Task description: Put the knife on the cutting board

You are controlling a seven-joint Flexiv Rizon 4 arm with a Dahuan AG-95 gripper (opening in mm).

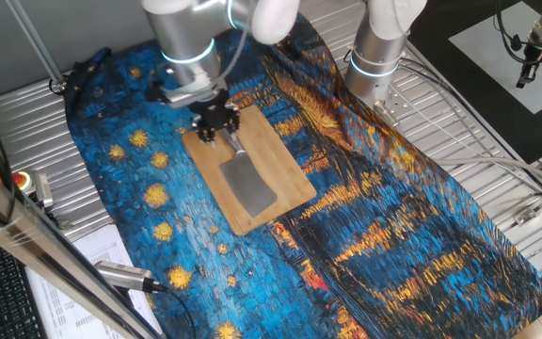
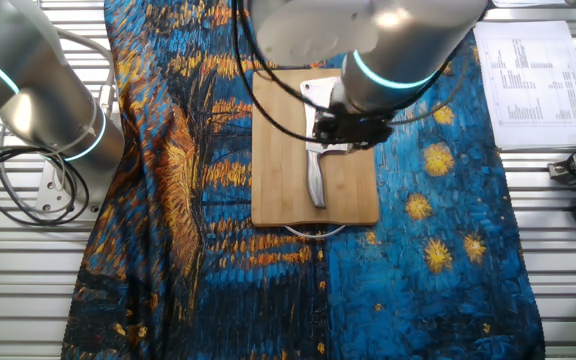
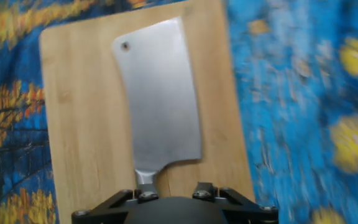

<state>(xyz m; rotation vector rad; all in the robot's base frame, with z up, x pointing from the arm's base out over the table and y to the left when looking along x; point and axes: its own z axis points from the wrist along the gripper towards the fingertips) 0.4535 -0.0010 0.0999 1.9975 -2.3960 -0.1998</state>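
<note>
The knife (image 1: 250, 186), a grey metal cleaver, lies flat on the cutting board (image 1: 213, 165), a tan bamboo board on the blue and orange cloth. Its blade points toward the near end of the board. My gripper (image 1: 215, 122) hovers just over the knife's handle end. In the other fixed view the gripper (image 2: 333, 128) covers the middle of the knife (image 2: 316, 185) on the board (image 2: 278, 170). In the hand view the blade (image 3: 160, 106) lies lengthwise on the board (image 3: 79, 124). The handle runs under the left side of my gripper (image 3: 174, 191). Its fingers stand apart with nothing between them.
A second arm's base (image 1: 379, 56) stands at the back right of the table. A silver-and-black cylindrical tool (image 1: 125, 276) and paper sheets (image 1: 102, 254) lie at the front left. The cloth (image 1: 393, 217) covers most of the table. Cables (image 2: 18, 180) lie beside it.
</note>
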